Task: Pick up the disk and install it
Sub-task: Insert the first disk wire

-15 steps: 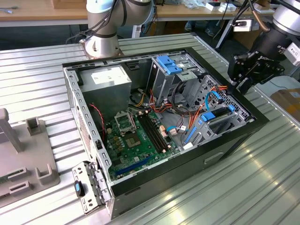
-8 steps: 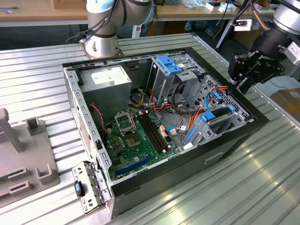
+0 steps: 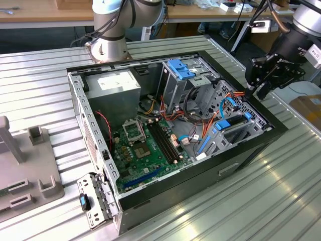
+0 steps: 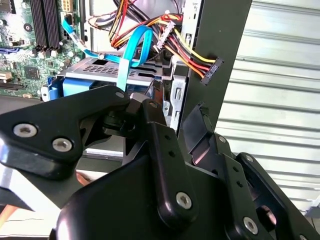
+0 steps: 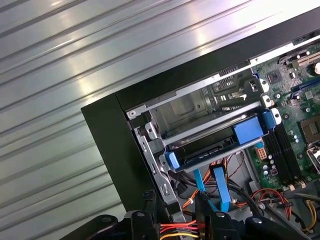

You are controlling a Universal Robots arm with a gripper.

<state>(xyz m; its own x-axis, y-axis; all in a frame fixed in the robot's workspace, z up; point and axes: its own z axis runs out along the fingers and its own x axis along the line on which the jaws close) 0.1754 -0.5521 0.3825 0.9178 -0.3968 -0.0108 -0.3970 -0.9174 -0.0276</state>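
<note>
Metal in long shiny ribs made up the table under everything. On it lay the open computer case, black-walled, its inside turned up toward the exterior view. Off the case, toward the exterior view's left, a grey fixture sat on the same table.

Inside the case the biggest piece was the grey box with a white label, set in a far corner. The green motherboard lay flat on the case floor. Beside the box stood the tall grey cage, topped by its light-blue latch.

The disk was lower down and closer to me. It lay flat in the metal bay at the case's corner, a dark body with bright blue rails at its ends, just inside the black wall.

A light-blue flat cable looped over the bay. Next to it a bundle of red, yellow and black wires ran to a black connector at the case's edge.

My gripper hung above the case rim on the exterior view's right, near the bay but not touching the disk. My fingers stood spread apart, with nothing held between them; past the gap I saw wires.
</note>
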